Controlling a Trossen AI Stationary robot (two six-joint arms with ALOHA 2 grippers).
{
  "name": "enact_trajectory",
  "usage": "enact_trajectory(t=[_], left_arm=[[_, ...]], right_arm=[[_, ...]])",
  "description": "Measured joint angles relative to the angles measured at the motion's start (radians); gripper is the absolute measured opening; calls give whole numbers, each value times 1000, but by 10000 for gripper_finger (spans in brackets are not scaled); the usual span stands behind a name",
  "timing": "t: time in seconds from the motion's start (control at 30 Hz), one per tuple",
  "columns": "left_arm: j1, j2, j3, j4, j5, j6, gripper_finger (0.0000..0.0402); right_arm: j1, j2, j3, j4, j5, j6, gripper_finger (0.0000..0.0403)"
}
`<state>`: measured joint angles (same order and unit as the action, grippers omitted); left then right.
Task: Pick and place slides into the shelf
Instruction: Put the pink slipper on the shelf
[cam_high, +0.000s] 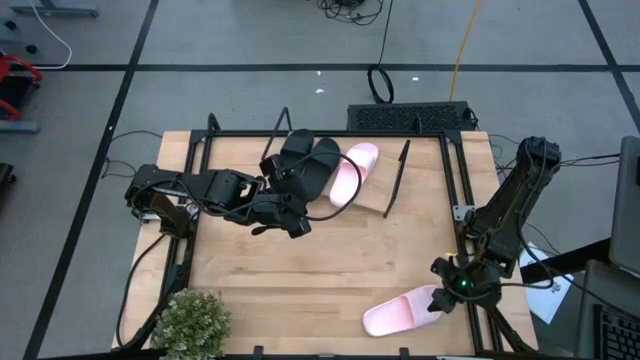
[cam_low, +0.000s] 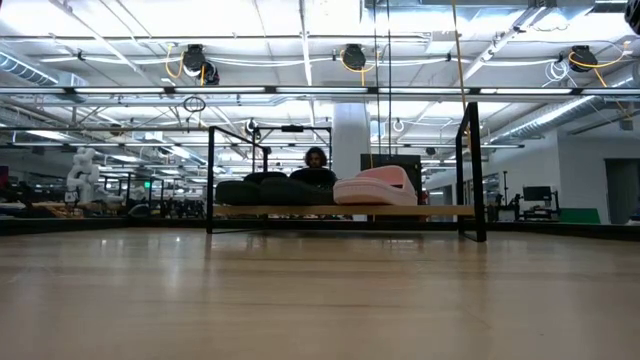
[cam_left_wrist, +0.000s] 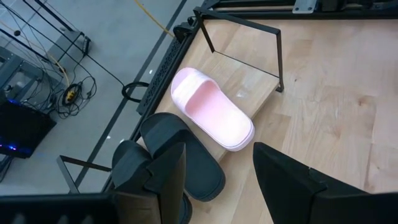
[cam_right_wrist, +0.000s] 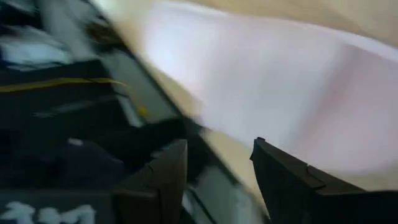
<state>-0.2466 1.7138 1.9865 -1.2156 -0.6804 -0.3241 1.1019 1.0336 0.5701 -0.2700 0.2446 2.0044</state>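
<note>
The last pink slide (cam_high: 398, 312) lies on the table well apart from the shelf (cam_high: 378, 196), below the right gripper (cam_high: 447, 290), whose fingers stand apart. It looks light, soft foam; gripping the wide strap seems safest. The left gripper (cam_high: 277, 212), open and empty, hovers near the shelf.
</note>
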Motion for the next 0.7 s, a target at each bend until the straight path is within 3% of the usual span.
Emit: enact_trajectory(t=[0.17,0.43,0.7], left_arm=[[0,0,0,0,0,1,189],[-1,0,0,0,0,11,189],[-11,0,0,-1,1,33,189]], right_arm=[[-1,5,0,129,153,-76,174],[-1,9,0,252,320,-58,174],[-3,70,0,618,672,-237,174]])
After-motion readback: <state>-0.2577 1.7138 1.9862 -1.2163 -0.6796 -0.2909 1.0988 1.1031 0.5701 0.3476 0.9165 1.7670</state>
